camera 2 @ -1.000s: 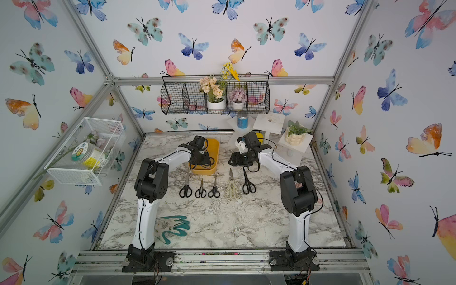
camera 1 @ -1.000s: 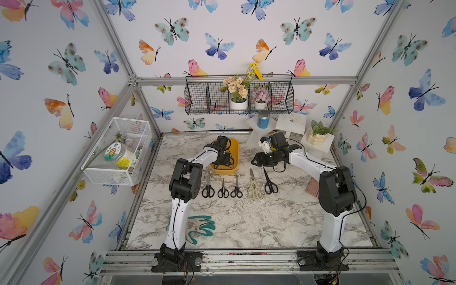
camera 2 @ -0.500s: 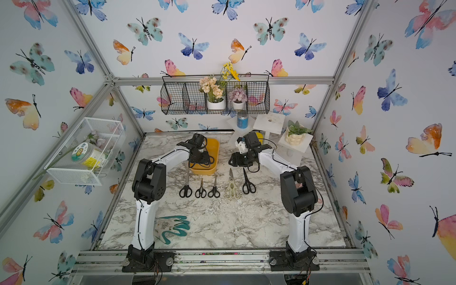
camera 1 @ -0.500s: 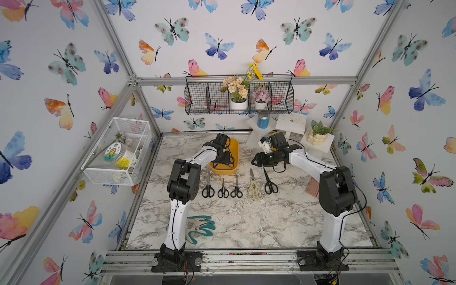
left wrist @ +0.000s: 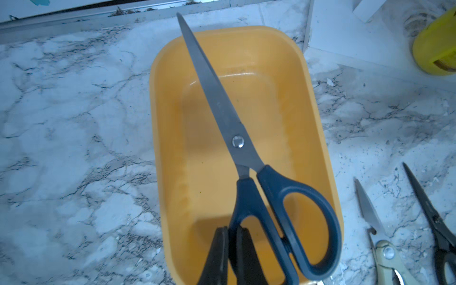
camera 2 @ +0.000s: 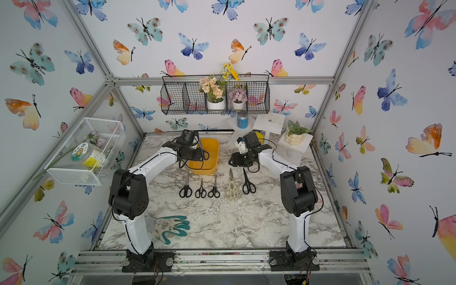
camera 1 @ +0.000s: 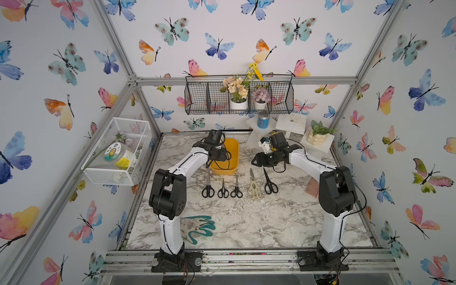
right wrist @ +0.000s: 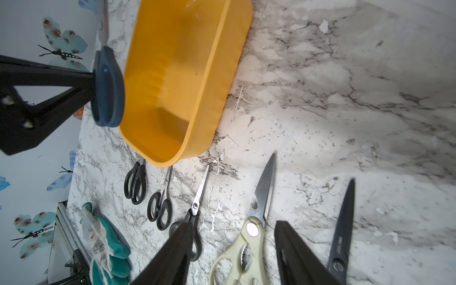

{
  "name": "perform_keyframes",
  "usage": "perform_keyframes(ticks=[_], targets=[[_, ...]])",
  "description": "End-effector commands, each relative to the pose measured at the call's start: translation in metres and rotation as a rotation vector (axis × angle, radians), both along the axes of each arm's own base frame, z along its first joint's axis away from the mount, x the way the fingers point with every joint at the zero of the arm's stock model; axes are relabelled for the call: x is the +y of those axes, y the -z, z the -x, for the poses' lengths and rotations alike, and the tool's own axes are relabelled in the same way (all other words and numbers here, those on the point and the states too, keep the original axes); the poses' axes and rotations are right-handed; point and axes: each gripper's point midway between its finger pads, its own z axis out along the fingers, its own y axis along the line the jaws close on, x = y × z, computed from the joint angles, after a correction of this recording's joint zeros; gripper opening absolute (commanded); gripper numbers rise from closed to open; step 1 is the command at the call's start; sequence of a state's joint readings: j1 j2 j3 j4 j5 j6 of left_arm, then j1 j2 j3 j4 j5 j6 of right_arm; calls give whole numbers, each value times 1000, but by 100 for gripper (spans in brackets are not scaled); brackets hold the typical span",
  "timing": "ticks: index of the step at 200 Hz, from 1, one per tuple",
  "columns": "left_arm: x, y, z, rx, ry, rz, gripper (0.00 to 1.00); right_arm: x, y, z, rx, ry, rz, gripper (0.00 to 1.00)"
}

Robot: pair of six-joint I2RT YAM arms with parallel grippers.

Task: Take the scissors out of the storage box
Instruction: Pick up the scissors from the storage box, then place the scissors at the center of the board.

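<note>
Scissors (camera 1: 236,187) in both top views: five pairs lie side by side on the desk (camera 1: 246,222), blades pointing at the storage box (camera 1: 235,158) just behind them, the cream-handled shears (camera 1: 254,190) fourth from the left. My left arm (camera 1: 190,160) reaches over the box; my right arm (camera 1: 308,160) ends above the row's right end.

From the left wrist I see a sixth pair, the blue-handled scissors (left wrist: 237,142), pinched by one handle loop in my left hand (left wrist: 232,244), fingers squeezed tight on the plastic. Its closed blades slant above the box, tip past the far rim, shadow on the box floor.

From the right wrist, my right hand (right wrist: 232,225) hangs over the row, fingers moderately apart with nothing between them; the shears lie on the desk beneath the gap. The blue handle shows beside the box, off the desk, clamped in the other hand. Teal gloves (right wrist: 106,246) lie near the desk's edge.
</note>
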State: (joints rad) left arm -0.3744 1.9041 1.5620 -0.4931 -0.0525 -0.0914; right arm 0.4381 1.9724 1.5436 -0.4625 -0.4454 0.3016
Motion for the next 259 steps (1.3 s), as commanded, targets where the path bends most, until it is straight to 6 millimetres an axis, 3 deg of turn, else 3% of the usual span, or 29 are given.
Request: perform_keyframes(ticks=[1, 77, 130, 185, 259], targets=[[26, -16, 11, -59, -10, -110, 0, 3, -11, 5, -21, -21, -20, 58], [103, -8, 66, -32, -96, -157, 0, 5, -14, 4, -24, -28, -33, 58], [148, 35, 103, 72, -146, -244, 0, 5, -16, 5, -25, -32, -36, 58], [163, 73, 124, 158, -90, -342, 0, 5, -17, 7, -23, -38, -34, 58], [172, 89, 132, 242, -110, -389, 0, 5, -18, 7, -24, -43, -28, 58]])
